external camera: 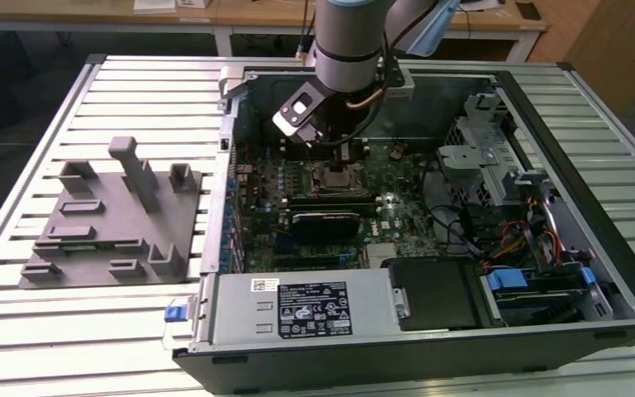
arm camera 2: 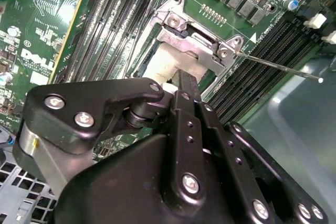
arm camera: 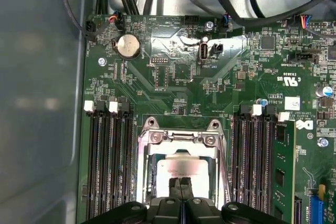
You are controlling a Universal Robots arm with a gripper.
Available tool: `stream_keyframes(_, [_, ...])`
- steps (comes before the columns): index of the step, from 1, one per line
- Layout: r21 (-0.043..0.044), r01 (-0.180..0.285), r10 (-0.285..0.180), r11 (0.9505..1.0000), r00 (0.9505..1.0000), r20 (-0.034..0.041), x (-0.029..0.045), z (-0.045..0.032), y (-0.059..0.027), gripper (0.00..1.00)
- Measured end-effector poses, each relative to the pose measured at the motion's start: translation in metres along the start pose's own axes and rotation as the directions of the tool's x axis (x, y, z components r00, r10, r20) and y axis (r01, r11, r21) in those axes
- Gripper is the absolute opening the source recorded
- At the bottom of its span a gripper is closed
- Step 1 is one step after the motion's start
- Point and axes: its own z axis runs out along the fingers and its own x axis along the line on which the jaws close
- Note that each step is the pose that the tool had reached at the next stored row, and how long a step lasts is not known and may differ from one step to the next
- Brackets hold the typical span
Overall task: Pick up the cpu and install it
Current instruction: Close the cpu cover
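cpu (arm camera: 178,167) flat in socket (arm camera: 181,138), directly under closed gripper (arm camera: 181,183) tips

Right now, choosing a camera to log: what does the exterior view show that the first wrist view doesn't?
Exterior view: the large grey plastic tray with upright posts beside the open computer case. First wrist view: a round silver coin battery and the pale silver square cpu inside its metal socket frame. Both: the green motherboard and black gripper.
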Motion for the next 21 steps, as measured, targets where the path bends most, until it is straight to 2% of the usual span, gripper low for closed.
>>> stream_keyframes(3, [0.0017,0.048,-0.048,0.9989,0.9989,-0.0017,0.0000,0.0001,0.0000,0.11])
stream_keyframes(5, [0.0032,0.085,-0.085,0.9964,0.9964,-0.0025,0.0000,0.0001,0.0000,0.11])
stream_keyframes(10, [0.0063,0.174,-0.174,0.9848,0.9848,-0.0051,0.0000,0.0002,0.0000,0.11])
stream_keyframes(13, [0.0082,0.229,-0.229,0.9735,0.9735,-0.0070,0.0000,0.0002,0.0000,0.11])
stream_keyframes(16, [0.0098,0.281,-0.281,0.9597,0.9598,-0.0090,0.0000,0.0003,0.0000,0.11])
stream_keyframes(19, [0.0114,0.332,-0.332,0.9432,0.9433,-0.0110,0.0000,0.0003,0.0000,0.11])
stream_keyframes(21, [0.0124,0.367,-0.367,0.9303,0.9303,-0.0125,0.0000,0.0003,0.0000,0.11])
